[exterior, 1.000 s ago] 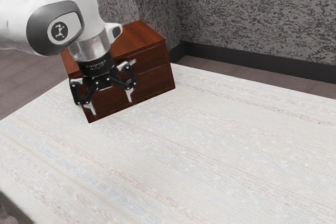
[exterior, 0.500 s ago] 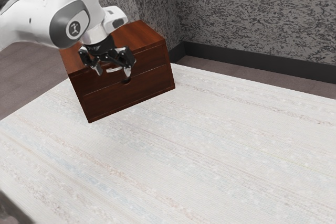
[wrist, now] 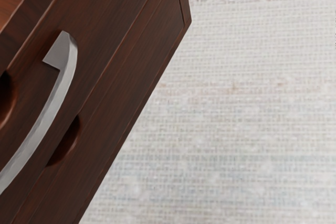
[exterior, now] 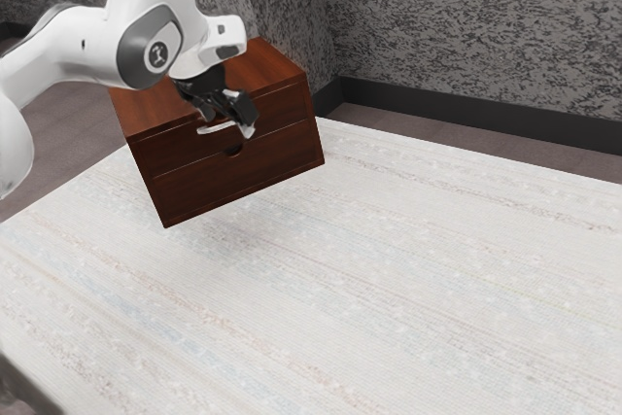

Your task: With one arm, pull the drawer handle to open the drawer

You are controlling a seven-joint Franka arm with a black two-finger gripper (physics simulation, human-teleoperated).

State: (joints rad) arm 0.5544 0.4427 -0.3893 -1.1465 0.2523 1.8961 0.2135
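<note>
Scene: one pale woven-textured table, a dark speckled grey wall behind it, one dark skirting board at the wall's foot, and brown-grey floor at 9 o'clock.

Count: we log one drawer, one handle, one cabinet, one arm and one gripper.

Drawer: it is the upper of two fronts on the dark red-brown wooden cabinet, with a seam between them. Its face looks flush with the lower front, so we read it as closed. The face looks out over the table toward roughly 6 o'clock in the exterior view.

Handle: one silver bar on the drawer face. Its long axis runs along the seam, from about 8 o'clock to 2 o'clock in the exterior view. In the wrist view the handle is a curved bar bowed off the wood of the cabinet, with pale table beyond the cabinet's corner.

Notch: one dark half-round notch is cut in the lower front's top edge, just under the handle.

Cabinet position: at 10 o'clock in the exterior view, on the table's far corner near the wall.

Gripper: right at the handle, in front of the drawer face. Its two black fingers stand apart and we see nothing clamped between them. The white arm enters from 9 o'clock.
</note>
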